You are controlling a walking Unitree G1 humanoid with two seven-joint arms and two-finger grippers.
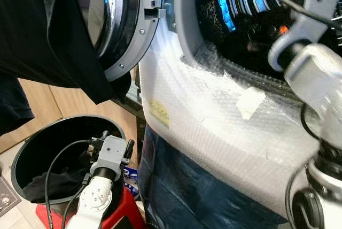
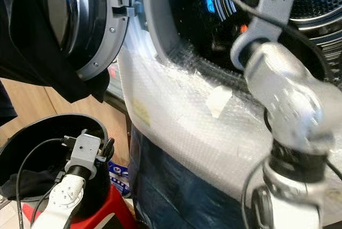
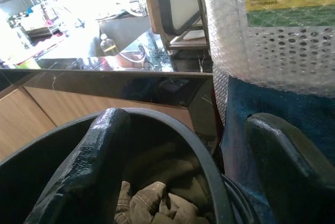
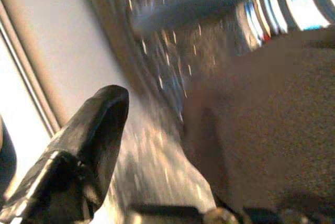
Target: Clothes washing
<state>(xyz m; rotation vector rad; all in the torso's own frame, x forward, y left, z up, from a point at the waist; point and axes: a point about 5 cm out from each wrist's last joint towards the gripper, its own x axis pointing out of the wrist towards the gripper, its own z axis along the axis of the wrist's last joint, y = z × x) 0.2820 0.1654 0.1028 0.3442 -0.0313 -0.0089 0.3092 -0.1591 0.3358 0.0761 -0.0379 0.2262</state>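
The washing machine's round door stands open, and a black garment hangs over it. My right arm reaches through the opening into the drum. In the right wrist view my right gripper is open inside the blurred drum; a brown cloth lies against its far side and hides one finger. My left gripper hangs open over the rim of a black round basket. Khaki and dark clothes lie in the basket below its fingers.
Bubble wrap covers the washer's front, with dark blue sheeting under it. A red object sits by the basket's base. Wooden cabinet panels stand behind the basket.
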